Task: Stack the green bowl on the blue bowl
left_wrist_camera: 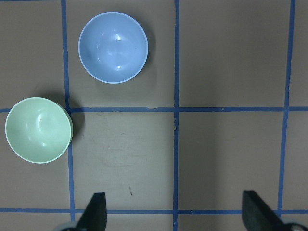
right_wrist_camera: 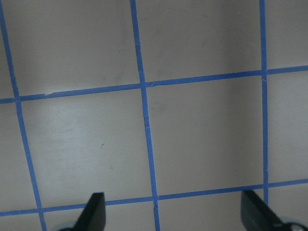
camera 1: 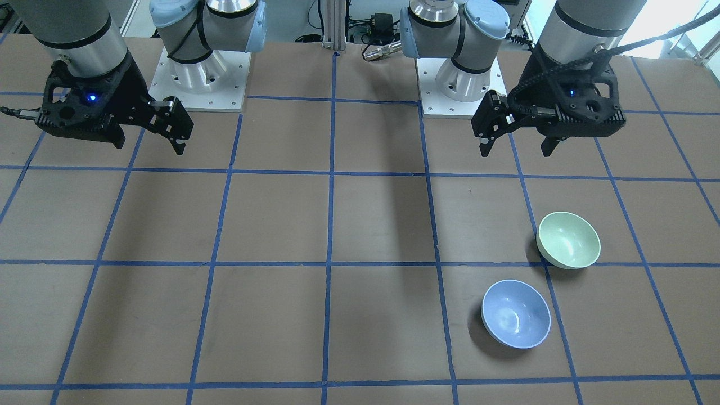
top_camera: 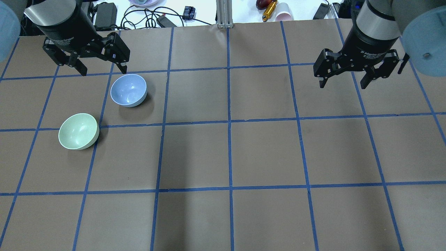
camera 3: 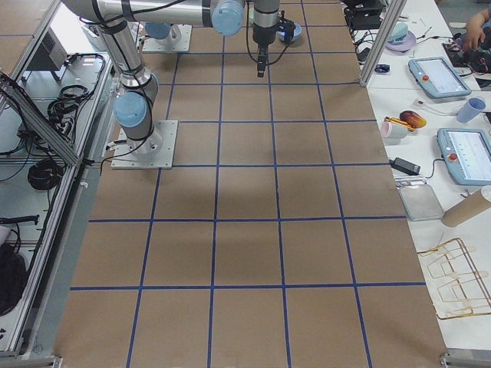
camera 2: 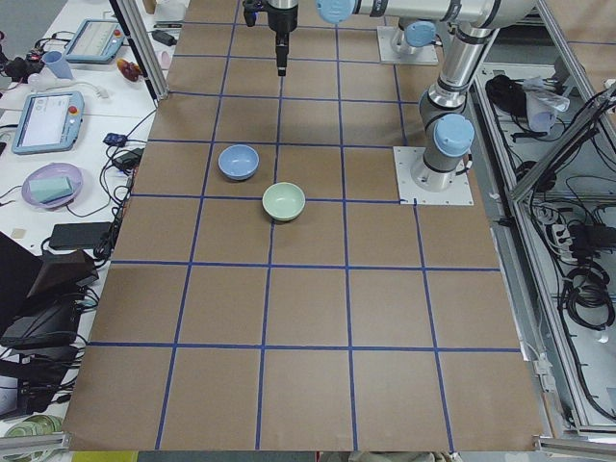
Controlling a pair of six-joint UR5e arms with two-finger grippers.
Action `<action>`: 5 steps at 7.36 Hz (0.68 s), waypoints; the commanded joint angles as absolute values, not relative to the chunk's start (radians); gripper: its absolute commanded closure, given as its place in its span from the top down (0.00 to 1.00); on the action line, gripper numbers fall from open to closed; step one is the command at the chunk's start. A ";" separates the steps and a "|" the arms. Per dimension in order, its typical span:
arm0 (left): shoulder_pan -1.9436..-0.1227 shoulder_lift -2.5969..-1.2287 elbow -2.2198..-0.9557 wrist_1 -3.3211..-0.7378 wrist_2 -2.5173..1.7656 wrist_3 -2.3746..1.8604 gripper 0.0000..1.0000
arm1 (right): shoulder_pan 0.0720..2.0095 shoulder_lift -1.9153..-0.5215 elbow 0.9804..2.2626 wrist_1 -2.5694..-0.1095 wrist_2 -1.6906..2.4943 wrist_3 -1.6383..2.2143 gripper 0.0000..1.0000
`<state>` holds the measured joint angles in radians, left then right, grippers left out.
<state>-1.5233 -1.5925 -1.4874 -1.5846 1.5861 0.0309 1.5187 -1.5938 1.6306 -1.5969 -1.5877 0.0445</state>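
Note:
The green bowl (camera 1: 568, 240) stands upright and empty on the brown table; it also shows in the overhead view (top_camera: 78, 131) and the left wrist view (left_wrist_camera: 38, 130). The blue bowl (camera 1: 516, 314) stands upright and empty a short gap away, farther from the robot (top_camera: 128, 90) (left_wrist_camera: 113, 47). The two bowls do not touch. My left gripper (top_camera: 103, 69) is open and empty, held high above the table near the blue bowl. My right gripper (top_camera: 343, 83) is open and empty, held high over the other side of the table.
The table (top_camera: 230, 153) is brown with a grid of blue tape lines. The two arm bases (camera 1: 198, 79) (camera 1: 461, 84) stand at the robot's edge. Cables and small items (top_camera: 146, 14) lie beyond the table's far edge.

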 commanded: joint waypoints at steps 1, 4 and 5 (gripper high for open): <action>-1.496 -1.598 -1.488 -1.583 1.583 0.072 1.00 | 1.519 -1.594 1.631 -1.597 -1.588 0.044 1.00; -1.335 -1.627 -1.503 -1.577 1.549 0.257 1.00 | 1.519 -1.594 1.631 -1.597 -1.588 0.044 1.00; -1.298 -1.641 -1.526 -1.563 1.552 0.328 1.00 | 1.519 -1.594 1.631 -1.597 -1.588 0.044 1.00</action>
<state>-1.3542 -1.6257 -1.5053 -1.5755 1.5579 0.2411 1.5186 -1.5938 1.6307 -1.5969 -1.5877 0.0445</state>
